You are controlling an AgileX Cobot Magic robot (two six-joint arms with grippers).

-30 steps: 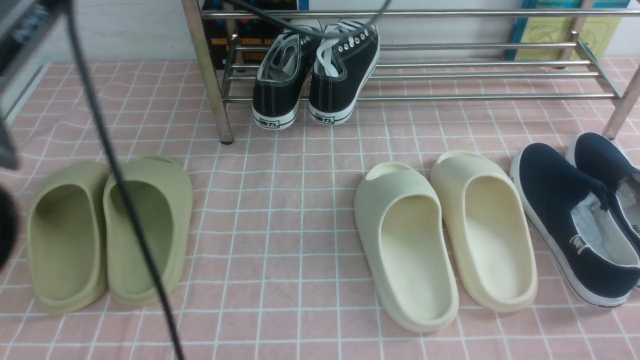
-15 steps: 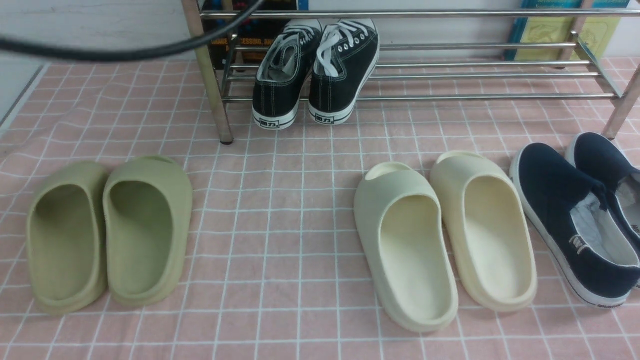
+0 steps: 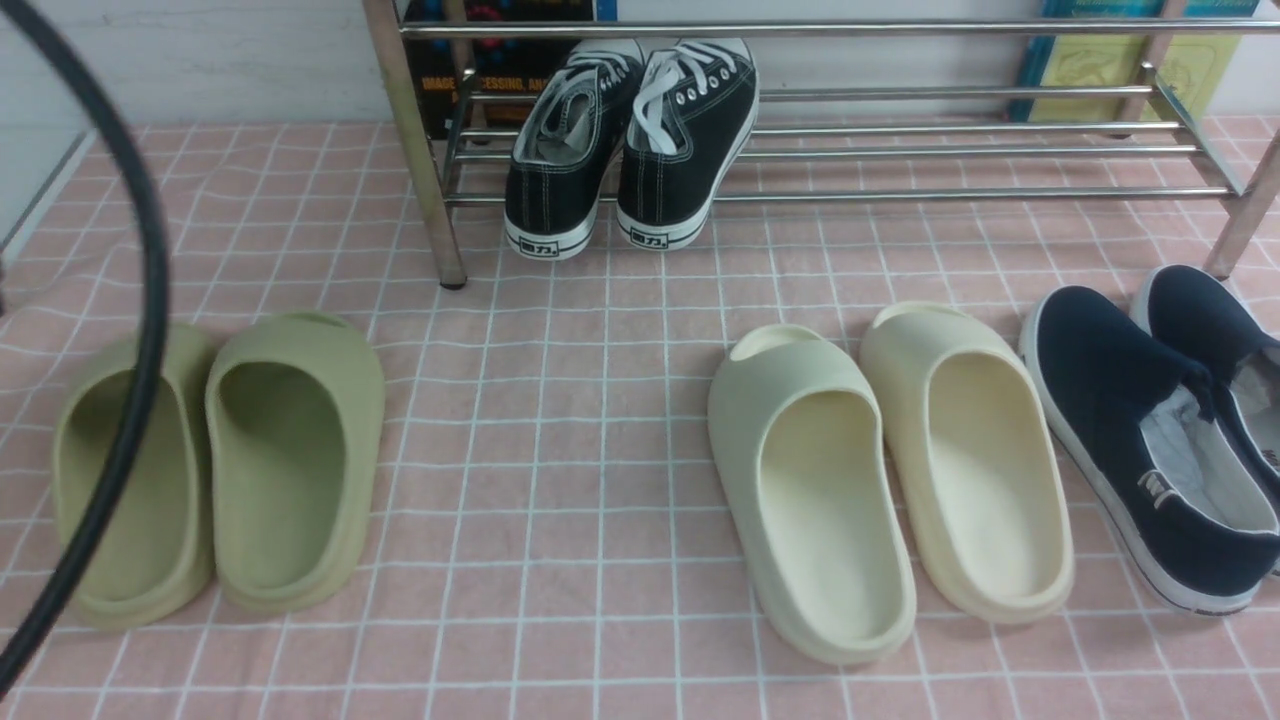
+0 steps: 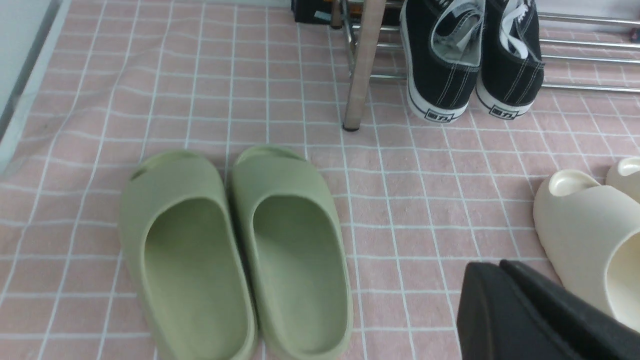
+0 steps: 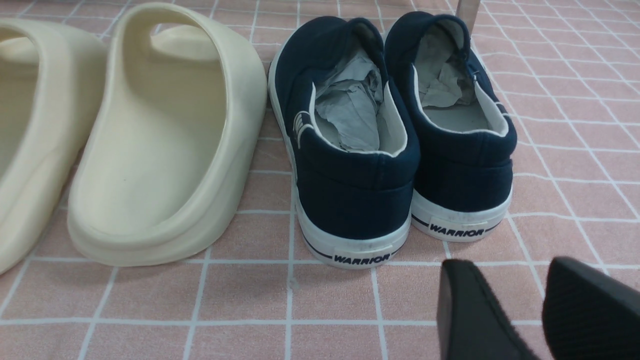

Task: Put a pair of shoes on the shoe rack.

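The two black sneakers, left and right, sit side by side on the chrome shoe rack. They are on its lower bars at the left end, toes to the back, heels hanging over the front bar. They also show in the left wrist view. My left gripper is shut and empty above the mat, between the olive and cream slides. My right gripper is open and empty just behind the heels of the navy slip-ons. Neither gripper shows in the front view.
Olive slides lie front left, cream slides front middle and navy slip-ons front right, all on the pink checked mat. A black cable hangs across the front view's left. Books stand behind the rack.
The black cable has swung across the left of the front view, and the dark arm parts there have gone from sight. The sneakers and the other shoes have not moved.
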